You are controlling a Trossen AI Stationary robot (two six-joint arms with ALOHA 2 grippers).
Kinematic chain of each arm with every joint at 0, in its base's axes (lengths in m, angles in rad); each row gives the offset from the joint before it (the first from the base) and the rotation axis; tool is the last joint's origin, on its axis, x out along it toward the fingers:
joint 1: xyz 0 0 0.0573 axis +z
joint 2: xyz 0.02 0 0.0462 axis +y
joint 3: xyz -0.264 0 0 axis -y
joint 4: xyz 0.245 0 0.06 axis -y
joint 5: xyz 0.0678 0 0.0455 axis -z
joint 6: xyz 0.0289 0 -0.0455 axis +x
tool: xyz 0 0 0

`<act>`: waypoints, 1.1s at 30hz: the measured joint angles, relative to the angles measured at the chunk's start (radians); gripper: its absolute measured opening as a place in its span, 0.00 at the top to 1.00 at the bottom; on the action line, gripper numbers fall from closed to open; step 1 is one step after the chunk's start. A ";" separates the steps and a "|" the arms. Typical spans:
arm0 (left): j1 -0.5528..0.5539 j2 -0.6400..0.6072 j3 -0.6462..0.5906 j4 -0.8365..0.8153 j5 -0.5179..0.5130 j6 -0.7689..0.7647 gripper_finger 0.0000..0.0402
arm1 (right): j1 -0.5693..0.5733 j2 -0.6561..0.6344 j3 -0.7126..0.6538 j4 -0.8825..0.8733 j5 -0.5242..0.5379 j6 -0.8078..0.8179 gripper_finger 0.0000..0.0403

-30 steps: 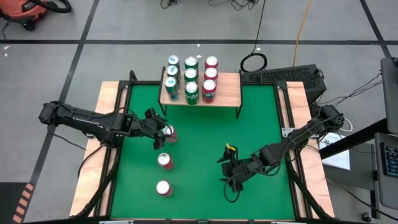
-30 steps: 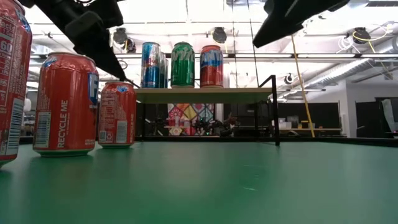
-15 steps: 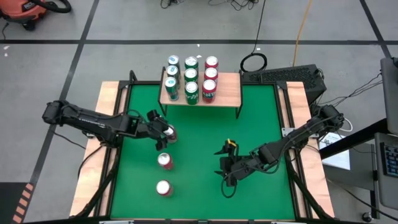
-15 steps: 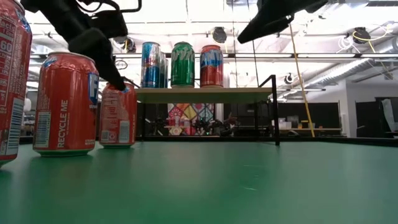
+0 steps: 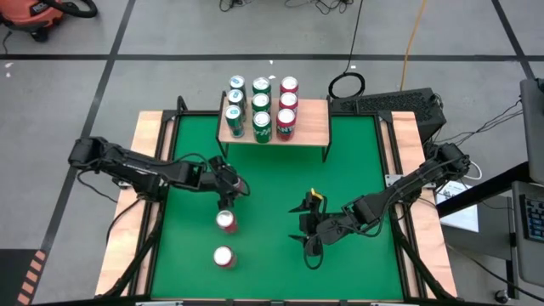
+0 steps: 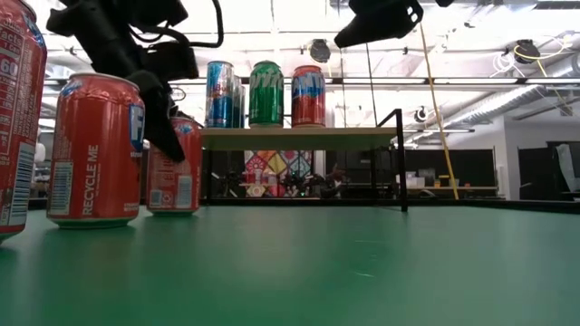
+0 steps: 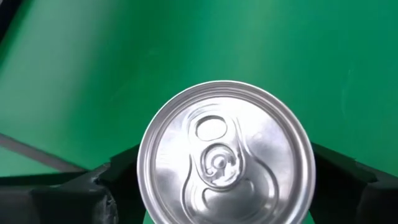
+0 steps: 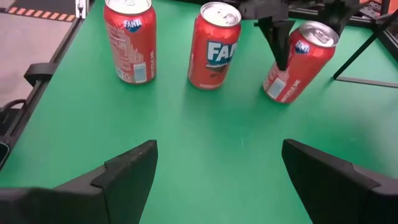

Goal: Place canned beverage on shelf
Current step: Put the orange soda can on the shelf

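Green table [image 5: 348, 161], grey tiled floor [image 5: 170, 42]

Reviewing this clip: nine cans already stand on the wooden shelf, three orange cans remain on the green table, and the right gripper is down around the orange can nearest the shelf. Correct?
Not quite. It is the left gripper, not the right, that is down around that orange can; the high view shows this. The right gripper hangs open over bare green table. The shelf and can counts are right.
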 joint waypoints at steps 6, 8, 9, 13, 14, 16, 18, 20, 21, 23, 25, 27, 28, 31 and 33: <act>0.000 0.006 0.000 0.054 0.014 0.001 0.28 | -0.001 0.000 0.000 0.027 0.001 -0.007 0.17; 0.000 0.000 0.000 0.070 0.015 0.020 0.28 | -0.001 0.007 0.000 0.041 0.005 -0.008 0.17; 0.000 -0.008 0.000 0.082 0.016 0.028 0.28 | -0.001 0.009 0.000 0.043 0.011 -0.008 0.17; 0.000 -0.031 0.042 0.102 0.018 0.056 0.28 | -0.005 0.039 0.000 0.059 0.118 0.001 0.17; 0.000 -0.037 0.055 0.104 0.018 0.064 0.28 | -0.005 0.050 0.000 0.070 0.181 0.007 0.17; -0.001 -0.054 0.079 0.130 0.023 0.076 0.28 | -0.005 0.075 0.000 0.107 0.326 0.023 0.17; -0.005 -0.068 0.097 0.164 0.025 0.080 0.28 | -0.006 0.112 0.000 0.136 0.438 0.030 0.17; -0.013 -0.084 0.105 0.217 0.046 0.115 0.28 | -0.006 0.154 0.000 0.163 0.480 0.029 0.17; -0.019 -0.089 0.105 0.250 0.067 0.146 0.28 | -0.006 0.175 0.000 0.183 0.479 0.029 0.17; -0.035 -0.095 0.105 0.301 0.122 0.213 0.28 | -0.011 0.210 0.000 0.234 0.453 0.017 0.17; -0.048 -0.095 0.105 0.335 0.166 0.259 0.28 | -0.012 0.239 0.000 0.296 0.402 -0.016 0.17; -0.056 -0.094 0.105 0.369 0.190 0.277 0.28 | -0.014 0.258 0.000 0.325 0.394 -0.025 0.17; -0.058 -0.095 0.105 0.380 0.194 0.283 0.28 | -0.017 0.259 0.000 0.331 0.394 -0.028 0.17; -0.070 -0.095 0.105 0.397 0.221 0.321 0.28 | -0.030 0.256 0.000 0.346 0.396 -0.030 0.17; -0.082 -0.094 0.105 0.408 0.236 0.352 0.28 | -0.042 0.257 0.000 0.360 0.393 -0.031 0.17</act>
